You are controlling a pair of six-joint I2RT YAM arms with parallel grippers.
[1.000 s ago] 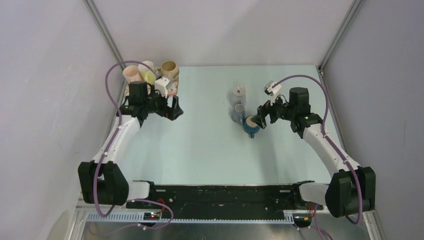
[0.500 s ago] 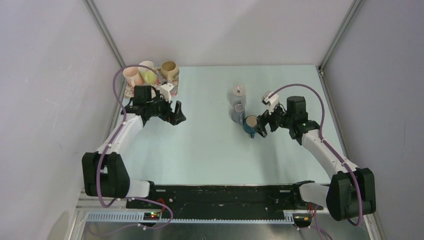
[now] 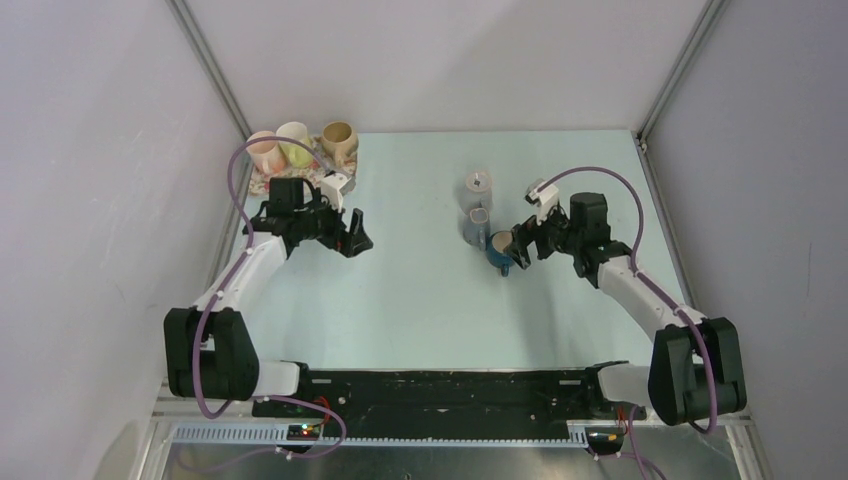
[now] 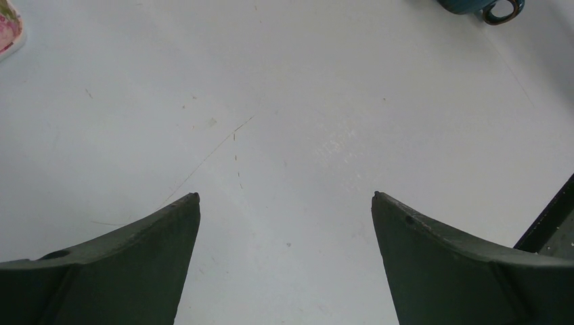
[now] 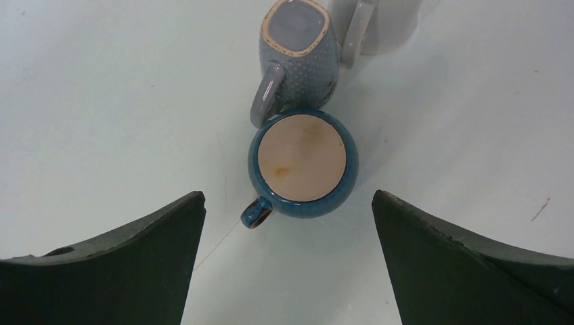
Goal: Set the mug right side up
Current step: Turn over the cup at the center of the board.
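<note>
The blue mug [image 5: 302, 166] stands upside down on the table, its tan unglazed base facing up and its small handle [image 5: 256, 212] pointing toward my left finger. My right gripper [image 5: 288, 194] hovers open just short of it, touching nothing. From above, the mug [image 3: 499, 251] sits right of centre with the right gripper [image 3: 519, 249] close beside it on the right. My left gripper [image 3: 355, 233] hangs open over bare table at left centre. In the left wrist view the left gripper [image 4: 285, 196] holds nothing, and the mug [image 4: 474, 5] shows at the top edge.
A grey-blue mug with its squarish base facing up touches the blue mug's far side. Behind it stands a pale grey mug [image 3: 478, 185]. Three light cups [image 3: 295, 142] sit on a floral tray [image 3: 345, 181] at the back left corner.
The right gripper has shifted a little and lowered beside the blue mug. The left gripper has drifted slightly toward the near edge. Both stay open.
</note>
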